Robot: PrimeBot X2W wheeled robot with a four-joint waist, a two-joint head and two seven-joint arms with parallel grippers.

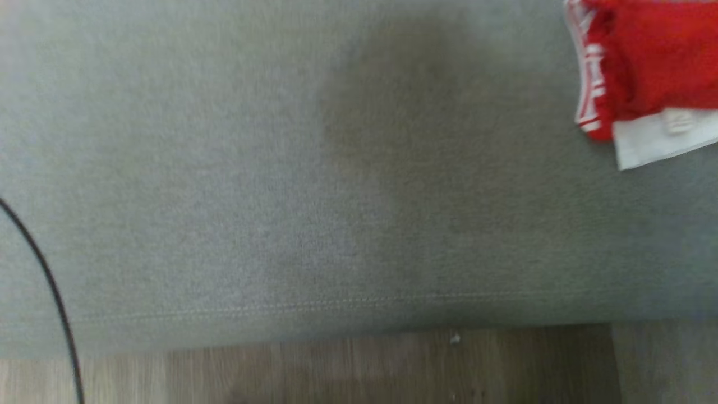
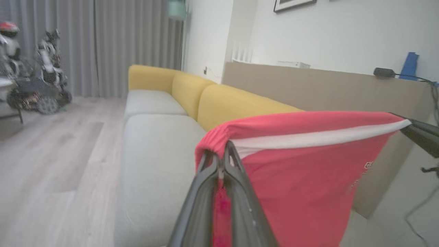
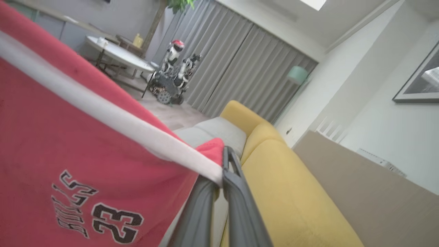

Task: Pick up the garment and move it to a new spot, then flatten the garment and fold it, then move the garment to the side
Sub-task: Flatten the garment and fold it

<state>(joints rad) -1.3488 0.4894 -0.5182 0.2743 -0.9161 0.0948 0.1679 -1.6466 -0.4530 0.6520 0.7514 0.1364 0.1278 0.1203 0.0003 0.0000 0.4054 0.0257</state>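
The garment (image 2: 301,178) is a red jersey with a white band, stretched in the air between my two grippers above the sofa. In the left wrist view my left gripper (image 2: 221,152) is shut on one bunched corner of it. The right gripper's dark finger (image 2: 420,132) holds the far corner at that view's right edge. Seen from the right wrist, the right gripper (image 3: 227,163) is shut on the garment (image 3: 68,137) where the white band ends, and black lettering with "23" shows on the cloth. In the head view a red and white part of the garment (image 1: 656,67) shows at the top right over the grey seat.
The sofa has grey seat cushions (image 1: 280,168) and yellow backrests (image 2: 236,103). A beige panel (image 2: 325,89) stands behind it. Wooden floor (image 1: 364,370) runs along the seat's front edge, with a black cable (image 1: 53,292) at the left. Another robot (image 3: 173,80) and a round table (image 3: 116,55) stand by the curtains.
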